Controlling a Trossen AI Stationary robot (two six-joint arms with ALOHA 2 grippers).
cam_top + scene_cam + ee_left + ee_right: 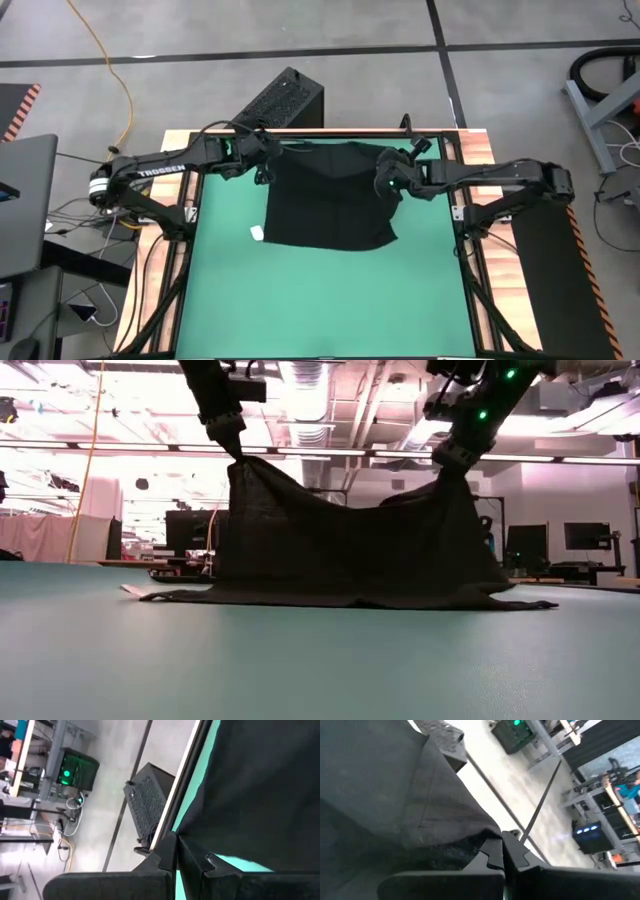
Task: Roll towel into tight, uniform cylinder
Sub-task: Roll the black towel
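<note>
The black towel (330,205) lies on the green mat (300,300). Its far edge is lifted, and its near edge (340,600) rests on the mat. A small white tag (257,234) lies at its near left corner. My left gripper (266,165) is shut on the towel's far left corner. My right gripper (386,184) is shut on the far right corner. In the low view the cloth hangs like a tent from both grippers and sags between them (345,510). My left gripper pinches the towel's far left corner (184,836) between its two fingers, coming from above. The corner is lifted clear (238,462), and the cloth hangs below it down to the mat. My right gripper pinches the towel's far right corner (487,836) between its two fingers, from above. Bunched cloth gathers at the fingers. The corner is held up (452,468), and the cloth falls from it to the mat.
A black ribbed box (282,100) stands on the floor beyond the table's far edge, behind the left arm. The mat's wooden border (330,131) runs along the far side. Bare green mat lies near of the towel and to both sides.
</note>
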